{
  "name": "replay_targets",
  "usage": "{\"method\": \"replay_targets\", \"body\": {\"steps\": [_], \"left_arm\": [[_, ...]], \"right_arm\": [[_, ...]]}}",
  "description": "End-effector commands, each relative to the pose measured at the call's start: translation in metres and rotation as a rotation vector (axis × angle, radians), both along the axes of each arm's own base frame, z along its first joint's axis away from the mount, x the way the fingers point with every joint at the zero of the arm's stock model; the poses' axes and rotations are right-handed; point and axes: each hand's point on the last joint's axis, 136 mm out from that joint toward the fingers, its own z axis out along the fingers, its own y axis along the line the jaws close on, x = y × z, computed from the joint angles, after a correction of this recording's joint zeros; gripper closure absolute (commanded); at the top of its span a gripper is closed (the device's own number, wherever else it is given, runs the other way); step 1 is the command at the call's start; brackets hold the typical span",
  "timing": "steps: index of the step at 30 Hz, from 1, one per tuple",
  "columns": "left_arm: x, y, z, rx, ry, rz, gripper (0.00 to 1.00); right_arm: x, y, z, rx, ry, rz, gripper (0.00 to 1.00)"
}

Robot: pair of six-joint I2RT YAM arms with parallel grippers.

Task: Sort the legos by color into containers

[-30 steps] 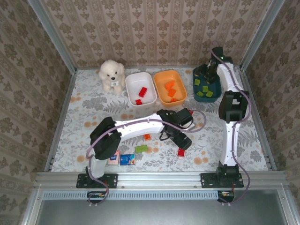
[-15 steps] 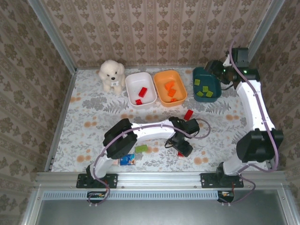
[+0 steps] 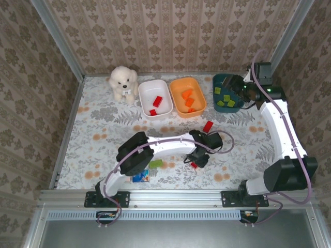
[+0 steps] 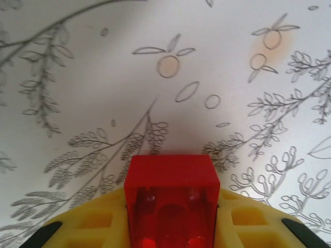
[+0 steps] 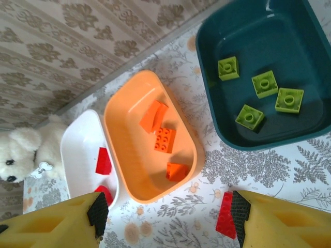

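Swung back off the dark teal tray (image 5: 269, 41) with right gripper (image 5: 168, 213) spread and empty, and clamped left gripper (image 3: 199, 158) onto a red lego (image 4: 170, 196) just over the table (image 4: 103, 62) at front centre, ready for transfer to the white tray (image 3: 149, 90).

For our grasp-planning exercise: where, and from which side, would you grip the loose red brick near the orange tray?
Probably take the red brick across its long sides, from straight above: it lies flat and slanted on open table, apart from the orange tray.
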Motion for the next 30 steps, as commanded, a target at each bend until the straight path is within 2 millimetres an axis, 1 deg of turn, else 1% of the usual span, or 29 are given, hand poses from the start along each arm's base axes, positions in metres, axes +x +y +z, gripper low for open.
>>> {"method": "replay_targets", "body": {"steps": [1,3,5,7,10,11,13,14,17,20,23,25,27,30], "left_arm": [[0.052,0.027,0.078,-0.088,-0.146,0.100,0.77],[0.081,0.046,0.100,-0.126,-0.179,0.166,0.77],[0.108,0.064,0.115,-0.160,-0.203,0.218,0.77],[0.138,0.083,0.121,-0.178,-0.220,0.265,0.76],[0.185,0.107,0.125,-0.201,-0.248,0.322,0.76],[0.201,0.114,0.124,-0.205,-0.261,0.337,0.76],[0.230,0.125,0.120,-0.215,-0.262,0.371,0.76],[0.245,0.130,0.115,-0.216,-0.252,0.391,0.76],[0.281,0.136,0.099,-0.230,-0.212,0.437,0.76],[0.308,0.137,0.085,-0.252,-0.186,0.473,0.76],[0.325,0.135,0.071,-0.288,-0.146,0.510,0.75],[0.331,0.132,0.062,-0.309,-0.121,0.522,0.74],[0.333,0.126,0.055,-0.327,-0.095,0.520,0.72],[0.330,0.122,0.044,-0.332,-0.061,0.517,0.64]], "right_arm": [[-0.017,0.007,0.037,-0.015,-0.081,-0.008,0.34],[-0.029,0.019,0.035,-0.022,-0.077,0.023,0.34],[-0.043,0.035,0.028,-0.030,-0.070,0.067,0.34],[-0.059,0.052,0.019,-0.034,-0.062,0.120,0.34],[-0.084,0.083,-0.001,-0.001,-0.027,0.219,0.34],[-0.092,0.091,-0.010,0.009,-0.002,0.240,0.34],[-0.105,0.102,-0.020,0.023,0.021,0.273,0.34],[-0.111,0.108,-0.023,0.029,0.028,0.290,0.34],[-0.120,0.121,-0.030,0.043,0.058,0.337,0.33],[-0.122,0.125,-0.032,0.037,0.077,0.367,0.33],[-0.121,0.125,-0.030,0.016,0.079,0.381,0.33],[-0.120,0.125,-0.029,0.009,0.079,0.385,0.32],[-0.120,0.126,-0.032,0.009,0.090,0.388,0.32],[-0.120,0.131,-0.043,0.009,0.125,0.417,0.32]]}}
